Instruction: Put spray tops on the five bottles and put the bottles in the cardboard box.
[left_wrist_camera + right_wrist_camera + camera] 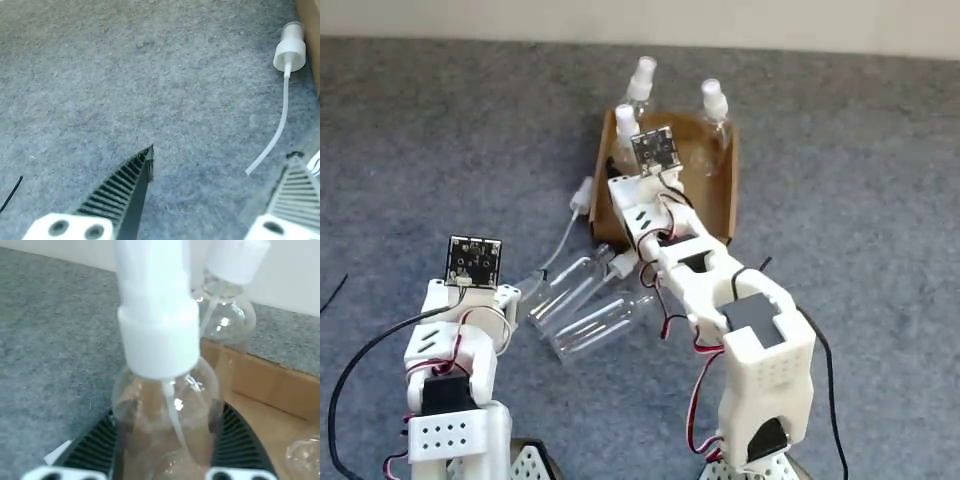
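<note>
**Box** (731, 190): cardboard, at 12 o'clock of the table in the high view. Holds three upright, capped bottles.

**Held bottle** (165, 405): at the box's 10 o'clock corner, top (157, 340) fitted. The right gripper (165, 450) pinches its body, one jaw on each side.

**Back bottle** (642, 80): at the box's 12 o'clock edge, capped, standing free.

**Corner bottle** (713, 105): at the box's 1 o'clock corner, capped, standing free.

**Bottle A** (565, 290), **bottle B** (605, 322): lying side by side on the carpet (880, 200), at 7 o'clock from the box, necks toward 2 o'clock. Both look uncapped. A's neck sits against the right arm and is hard to read.

**Loose top** (290, 50): on the carpet just beside the box's 9 o'clock wall, its tube trailing toward 7 o'clock.

**Left gripper** (220, 160): jaws spread, nothing between them, over bare carpet. The tube's end is near one fingertip.

**Step in hand (judged):** the third of five bottles is being set in the box, so the task is a little past halfway.

**Next move (judged):**
- The right gripper must release without tipping the bottle and lift clear of its two neighbours.
- The loose top's tube must then be threaded into a lying bottle's neck. This likely needs one arm to steady the bottle while the other seats the top.
</note>
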